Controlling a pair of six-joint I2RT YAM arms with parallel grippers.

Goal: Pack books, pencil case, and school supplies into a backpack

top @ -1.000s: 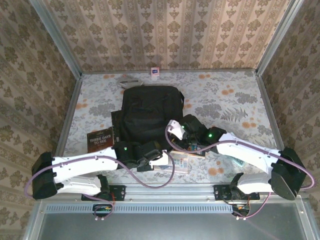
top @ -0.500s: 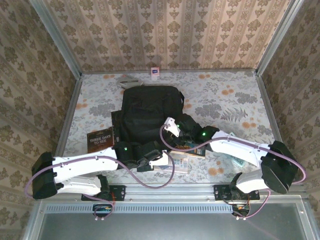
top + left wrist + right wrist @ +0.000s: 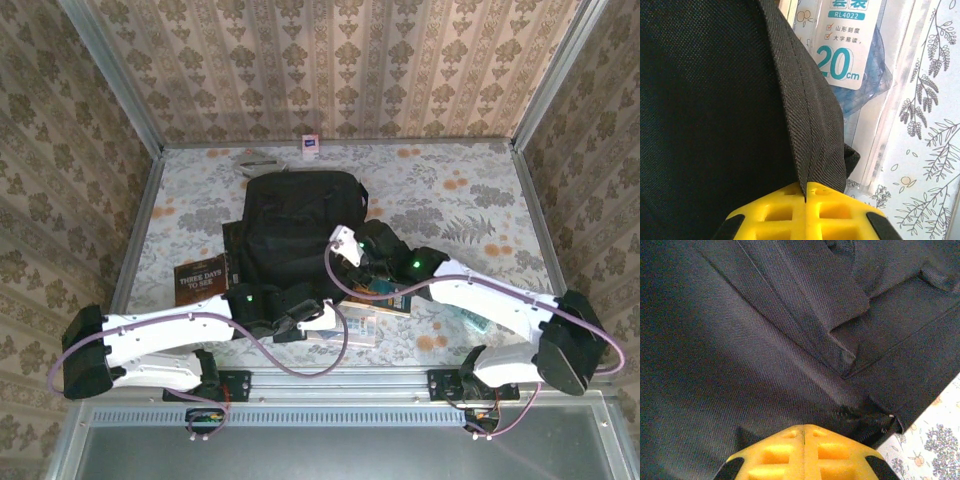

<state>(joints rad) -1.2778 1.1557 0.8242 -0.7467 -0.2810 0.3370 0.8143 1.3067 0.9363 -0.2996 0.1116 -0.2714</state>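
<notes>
The black backpack (image 3: 300,225) lies flat in the middle of the table. My left gripper (image 3: 303,312) (image 3: 805,192) is at its near edge, shut on a black fabric edge of the backpack (image 3: 805,115) that runs up from between the yellow fingertips. My right gripper (image 3: 352,256) (image 3: 804,432) is over the bag's near right corner. It is shut, its tips against the backpack (image 3: 765,340), with no fabric showing between them. A brown book (image 3: 200,283) lies left of the bag. More books (image 3: 362,328) lie under the arms. A packaged ruler (image 3: 850,50) lies beside the bag.
A small pink-white packet (image 3: 310,145) stands at the back wall, with a grey object (image 3: 256,160) near it. A teal item (image 3: 470,320) lies under the right arm. Metal rails edge the flowered table (image 3: 470,200), whose back right area is bare.
My right gripper has closed from part open to shut and shifted slightly over the bag's near right corner. The left gripper has kept its hold and place.
</notes>
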